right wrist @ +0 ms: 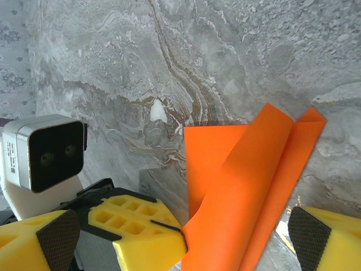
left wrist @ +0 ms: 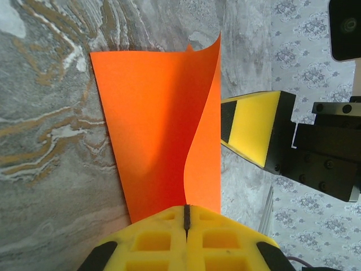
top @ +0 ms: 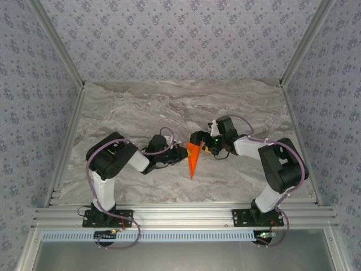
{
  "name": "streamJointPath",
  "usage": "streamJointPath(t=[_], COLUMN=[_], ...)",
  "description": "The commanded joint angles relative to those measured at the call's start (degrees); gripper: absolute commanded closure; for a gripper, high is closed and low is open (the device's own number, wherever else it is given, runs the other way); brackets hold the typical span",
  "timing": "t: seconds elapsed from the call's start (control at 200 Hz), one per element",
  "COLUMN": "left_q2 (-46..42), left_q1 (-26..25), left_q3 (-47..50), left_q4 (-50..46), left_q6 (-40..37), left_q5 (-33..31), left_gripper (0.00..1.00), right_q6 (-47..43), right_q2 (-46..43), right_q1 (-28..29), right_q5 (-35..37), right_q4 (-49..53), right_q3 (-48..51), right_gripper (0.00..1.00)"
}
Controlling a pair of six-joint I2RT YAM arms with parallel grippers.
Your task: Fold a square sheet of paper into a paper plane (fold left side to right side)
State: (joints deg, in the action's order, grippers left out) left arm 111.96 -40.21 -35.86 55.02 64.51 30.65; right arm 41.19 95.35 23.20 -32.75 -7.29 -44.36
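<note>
A: Orange sheet (left wrist: 152,130) check. Which step?
B: Looks like mid side-to-side fold. Creased to a pointed wedge, flat on the marble table (top: 141,107), with one flap curled up off the lower layer.
A: Left gripper (left wrist: 186,214)?
B: Clamped tight on the sheet's near edge, right at the fingertips. Low over the tabletop, elbow bent, reaching inward.
A: Right gripper (top: 198,144)?
B: Spread wide, gripping nothing. Directly across the sheet from the left one, wedge below and between the spread fingers. One pad just beside the raised flap, contact unclear.
A: Next?
B: Probably calls for pressing that loose flap flat onto the lower layer, then running along the crease, with the left pinch as anchor.
</note>
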Motion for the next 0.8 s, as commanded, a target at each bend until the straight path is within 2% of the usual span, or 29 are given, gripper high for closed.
streamJointPath(t=[0.0,0.405,0.794], left_q2=[-1.60,-1.88,-2.98], left_q1=[0.37,0.34,0.43], left_q3=[-1.32,-1.34,-2.09], left_q4=[-0.38,-0.53,-2.62], left_q6=[-1.41,-1.58,-3.03], left_q5=[0.39,0.41,0.63], left_gripper=[1.00,1.00,1.00], right_q6=[0.29,-0.96,-6.80], right_q2=[1.59,4.21,8.14], right_q1=[0.51,1.46,3.34], right_q5=[0.63,1.81,6.82], right_q4=[1.84,4.26,15.93], right_q3=[-2.15,-4.40,-9.01], right_gripper=[0.00,0.00,0.00])
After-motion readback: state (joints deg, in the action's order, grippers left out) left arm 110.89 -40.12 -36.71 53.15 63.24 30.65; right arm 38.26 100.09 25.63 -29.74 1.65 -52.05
